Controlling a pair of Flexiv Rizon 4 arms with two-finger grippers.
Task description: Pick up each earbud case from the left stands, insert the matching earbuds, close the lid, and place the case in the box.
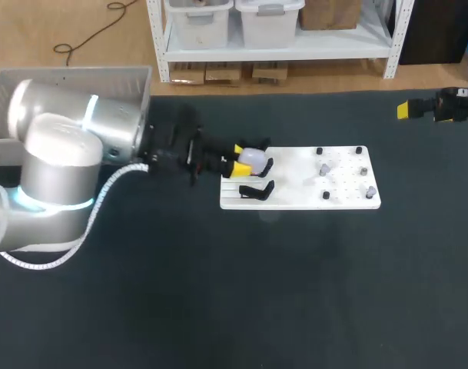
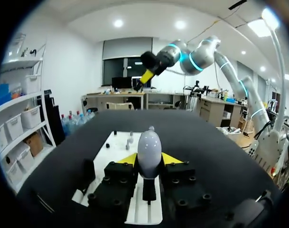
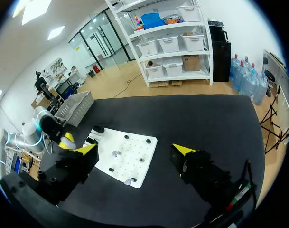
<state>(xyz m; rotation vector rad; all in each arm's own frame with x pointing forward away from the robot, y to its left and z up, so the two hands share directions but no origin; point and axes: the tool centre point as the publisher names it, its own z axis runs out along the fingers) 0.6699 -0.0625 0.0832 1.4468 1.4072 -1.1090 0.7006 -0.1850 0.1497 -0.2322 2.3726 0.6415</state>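
Picking earbud case (image 1: 254, 157) off stand (image 2: 149, 190) at left end of white board (image 1: 295, 201). Clamped in left gripper (image 1: 239, 160), yellow tips on both flanks (already lifting, by look). Right gripper (image 3: 135, 151): spread wide, empty, well apart. Next: keep lifting straight up, clear of stand; firm grip needed.
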